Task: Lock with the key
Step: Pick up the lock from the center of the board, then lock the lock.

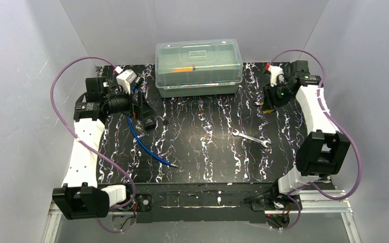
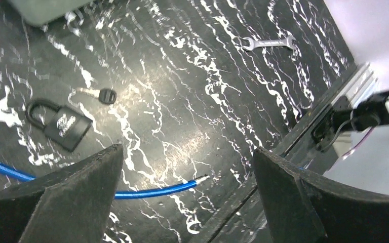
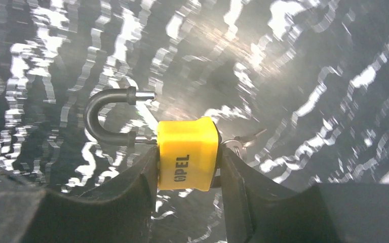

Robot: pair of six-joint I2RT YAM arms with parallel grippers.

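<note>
My right gripper (image 3: 187,154) is shut on the small yellow padlock (image 3: 187,152), pressing on its two sides; it sits at the far right of the table (image 1: 272,98). The padlock's dark shackle (image 3: 104,119) is open, one leg out of the body. The tiny silvery key (image 3: 245,139) on its ring pokes out just behind the padlock's right side, touching it. My left gripper (image 2: 186,150) is open and empty, held above the table at the far left (image 1: 143,107).
A black padlock (image 2: 61,125) and a black-headed key (image 2: 101,95) lie below the left gripper. A blue cable (image 2: 152,191) curves toward the near edge. A silver wrench (image 1: 250,138) lies centre right. A clear lidded box (image 1: 198,68) stands at the back.
</note>
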